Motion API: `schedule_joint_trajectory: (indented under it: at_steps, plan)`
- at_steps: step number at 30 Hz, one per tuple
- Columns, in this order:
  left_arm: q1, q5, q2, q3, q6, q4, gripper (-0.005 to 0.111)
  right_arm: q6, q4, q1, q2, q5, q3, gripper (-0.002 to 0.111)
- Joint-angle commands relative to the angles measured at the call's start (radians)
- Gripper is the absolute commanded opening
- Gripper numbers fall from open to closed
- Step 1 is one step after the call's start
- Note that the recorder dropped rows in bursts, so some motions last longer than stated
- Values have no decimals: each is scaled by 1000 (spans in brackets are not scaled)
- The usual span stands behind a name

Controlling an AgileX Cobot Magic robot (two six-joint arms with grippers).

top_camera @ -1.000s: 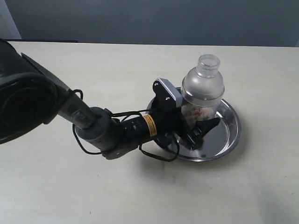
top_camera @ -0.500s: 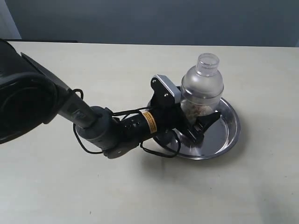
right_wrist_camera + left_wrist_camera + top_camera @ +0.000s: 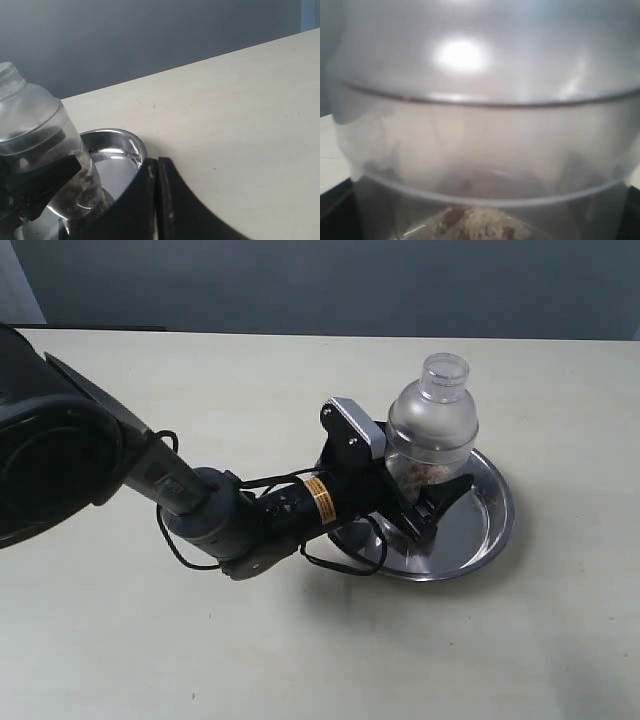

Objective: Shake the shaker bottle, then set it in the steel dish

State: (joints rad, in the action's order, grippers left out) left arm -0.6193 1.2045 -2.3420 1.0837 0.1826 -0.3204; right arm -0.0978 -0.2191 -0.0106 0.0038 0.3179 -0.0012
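The left arm reaches in low toward the front rim of the steel dish, and a loop of its black cable lies at that rim. The left fingers are inside the dish, and I judge them clenched on the lower body of the shaker bottle. 1 finger lies across its front wall; the other is hidden behind it. The bottle stands upright within the dish, toward the arm's side rather than at the middle. The front finger covers its base, so I cannot tell whether it rests on the dish floor. Brown granules sit low inside. The right fingers are pressed together on nothing, outside the dish.

My worry is the release. The bottle is tall against a low rim. If the fingers open while its base is off the floor or on the sloped wall, it would likely tip out onto the bench. A finger dragging on the frosted wall could do the same. The cable could also nudge the dish, which looks free to slide.
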Motion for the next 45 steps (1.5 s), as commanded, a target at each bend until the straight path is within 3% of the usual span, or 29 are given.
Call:
schedule_joint_trajectory:
  at_steps: [1, 10, 20, 45]
  plan:
    - [-2, 17, 4, 3, 65, 15, 88, 6, 8, 2, -4, -10, 1, -1]
    - [-2, -45, 4, 3, 69, 9, 90, 6, 8, 2, -4, -10, 1, -1]
    - [-2, 3, 4, 3, 68, -1, 90, 6, 6, 2, -4, -10, 1, -1]
    - [-2, -31, 4, 3, 68, 43, 90, 6, 1, 2, -4, -10, 1, -1]
